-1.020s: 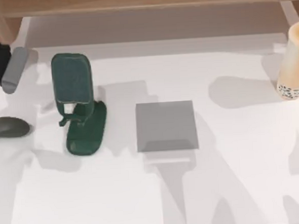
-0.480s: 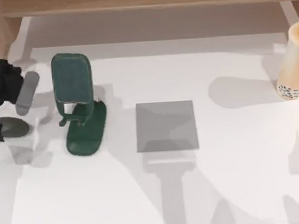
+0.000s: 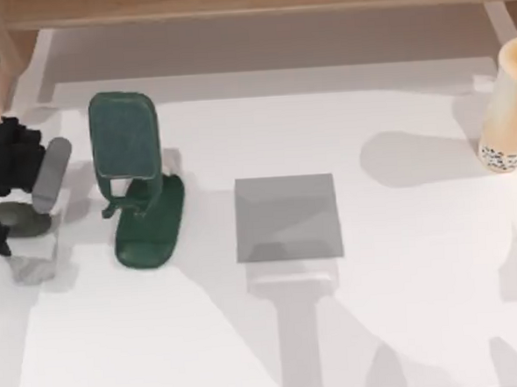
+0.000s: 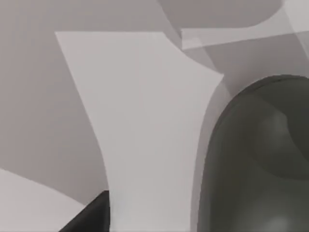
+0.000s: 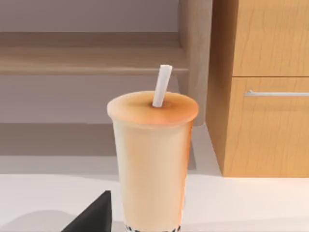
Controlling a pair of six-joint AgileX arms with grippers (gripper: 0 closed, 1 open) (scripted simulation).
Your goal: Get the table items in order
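Top view: left gripper [image 3: 13, 195] seen at tabletop's [image 3: 406, 307] left edge, low over small dark grey oval computer mouse [image 3: 19, 219]; jaws' state cannot be told. Mouse best straddled across narrow width, squeezed gently to avoid slip. Tall tan cup with speckled base [image 3: 510, 108] stands upright far right. Dark green phone stand [image 3: 135, 183] just beside mouse, to be avoided.

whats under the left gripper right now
The dark grey mouse lies on the white table beneath the left gripper at the table's left edge. The arm covers part of the mouse, so contact cannot be judged.
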